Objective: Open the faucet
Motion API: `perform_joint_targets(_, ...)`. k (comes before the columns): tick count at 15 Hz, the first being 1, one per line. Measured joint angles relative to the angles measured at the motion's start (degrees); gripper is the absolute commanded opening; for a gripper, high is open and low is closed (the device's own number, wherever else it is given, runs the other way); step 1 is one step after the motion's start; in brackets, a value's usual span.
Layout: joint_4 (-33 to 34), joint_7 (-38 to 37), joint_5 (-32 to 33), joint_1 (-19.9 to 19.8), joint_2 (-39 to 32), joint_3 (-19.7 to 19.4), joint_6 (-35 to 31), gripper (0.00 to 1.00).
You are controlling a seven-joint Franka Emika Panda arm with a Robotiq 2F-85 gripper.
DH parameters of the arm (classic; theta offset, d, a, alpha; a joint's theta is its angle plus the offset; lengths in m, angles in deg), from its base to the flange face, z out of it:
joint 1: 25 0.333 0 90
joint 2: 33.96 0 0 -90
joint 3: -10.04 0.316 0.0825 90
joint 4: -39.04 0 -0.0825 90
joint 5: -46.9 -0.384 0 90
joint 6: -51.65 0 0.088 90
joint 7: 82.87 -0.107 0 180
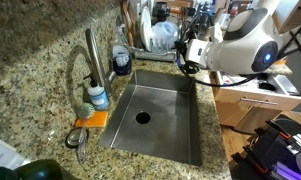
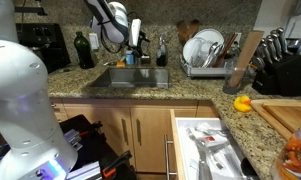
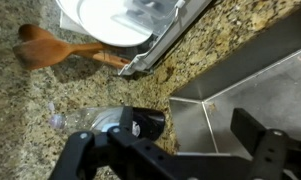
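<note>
Metal, rigid and fixed down: the tall brushed-steel faucet, a thick upright post with a thin arched shadow beside it, stands on the speckled granite counter at the left edge of the rectangular stainless sink basin. It will likely not budge as a whole. Only its lever should swing, and the smooth steel looks slippery, so a push or a firm pinch at the lever suits better than touching the spout. Where that lever sits I cannot tell from these views. The white robot arm reaches in from the right, its black gripper hanging over the basin's far right corner, well apart from the faucet. In the wrist view its fingers are spread wide with nothing between them, above the counter near the round white plate.
</note>
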Motion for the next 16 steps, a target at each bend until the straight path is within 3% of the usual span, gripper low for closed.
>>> perform_joint_targets(5, 11.22, -16.54, 22.75, -3.49, -8.40, -1.88, -16.19, 1.00)
perform_joint_targets(10, 13.65, -18.04, 24.27, -3.51, -11.89, -1.79, -16.07, 1.00)
perform_joint_targets(13, 18.32, -31.46, 38.49, -6.68, -13.49, 4.87, -18.62, 1.00)
perform_joint_targets(16, 25.83, -28.53, 36.08, -13.25, -18.67, 17.71, -18.59, 1.00)
